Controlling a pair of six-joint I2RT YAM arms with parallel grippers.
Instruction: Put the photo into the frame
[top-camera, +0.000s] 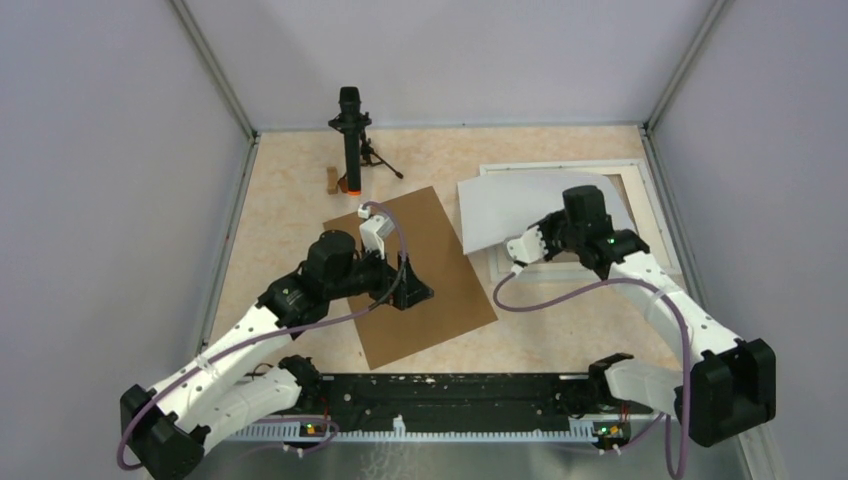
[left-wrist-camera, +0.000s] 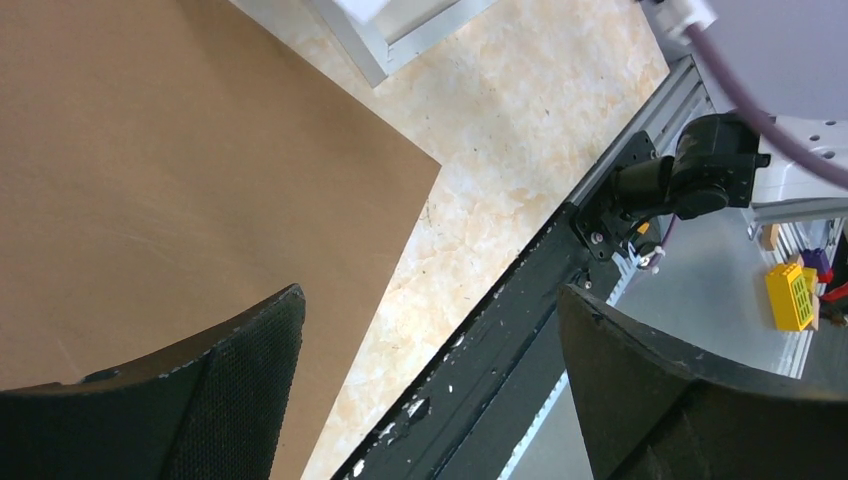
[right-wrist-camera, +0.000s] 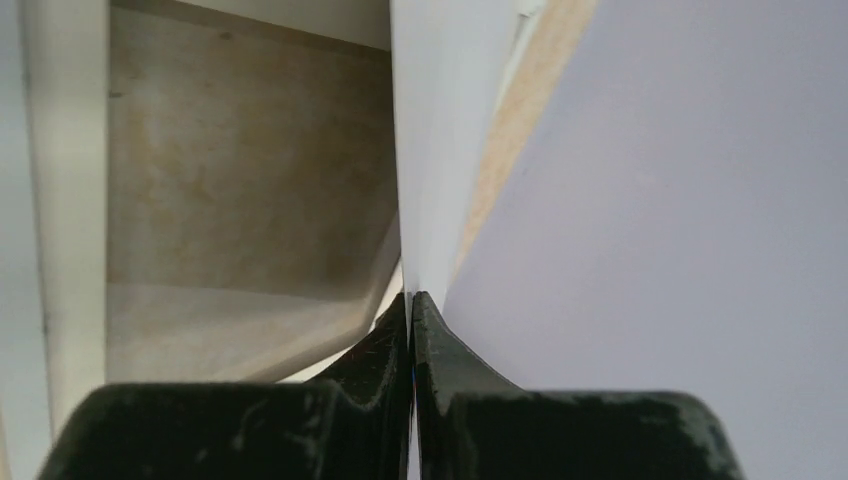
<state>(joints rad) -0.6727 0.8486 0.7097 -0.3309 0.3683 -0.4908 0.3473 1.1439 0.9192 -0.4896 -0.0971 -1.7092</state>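
The photo (top-camera: 520, 205) shows its plain white back and hangs tilted over the left part of the white frame (top-camera: 652, 205), which lies flat at the back right. My right gripper (top-camera: 530, 238) is shut on the photo's near edge. In the right wrist view the jaws (right-wrist-camera: 410, 295) pinch the thin white sheet (right-wrist-camera: 430, 150) edge-on, with a frame rail (right-wrist-camera: 65, 200) at the left. The printed side is hidden. My left gripper (top-camera: 415, 293) is open and empty, well above the brown cardboard sheet (top-camera: 420, 280). The left wrist view shows its fingers spread (left-wrist-camera: 430, 295) above the cardboard's corner (left-wrist-camera: 150, 180).
A black stand on a small tripod (top-camera: 350, 140) and a small wooden block (top-camera: 332, 180) are at the back centre. A black rail (top-camera: 450, 395) runs along the near edge. Grey walls close in the left, back and right. A yellow brick (left-wrist-camera: 790, 295) lies beyond the rail.
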